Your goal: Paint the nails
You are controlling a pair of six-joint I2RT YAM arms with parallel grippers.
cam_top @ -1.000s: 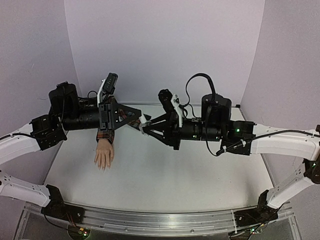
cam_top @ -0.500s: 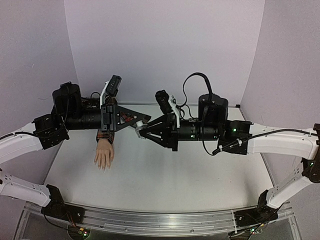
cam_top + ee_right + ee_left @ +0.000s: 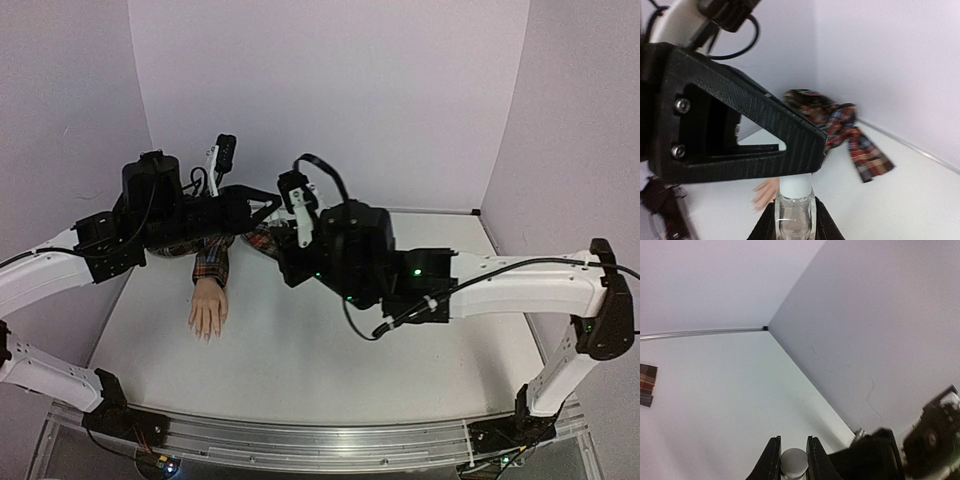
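The flesh-coloured mannequin hand lies palm down on the left of the table, and its plaid sleeve runs toward the back. The nails at its fingertips are too small to make out. Both grippers meet in the air above the sleeve. My right gripper is shut on a small clear bottle. My left gripper is shut on the bottle's white cap, and one of its black fingers fills the right wrist view. From above the bottle is hidden between the left gripper and the right gripper.
A loose end of plaid cloth trails on the white table by the back wall. Lilac walls close in the back and both sides. The right arm's black wrist hangs over the table's middle.
My left gripper has shut on the white cap. Both grippers have shifted left and toward the back wall, and the right wrist has rolled.
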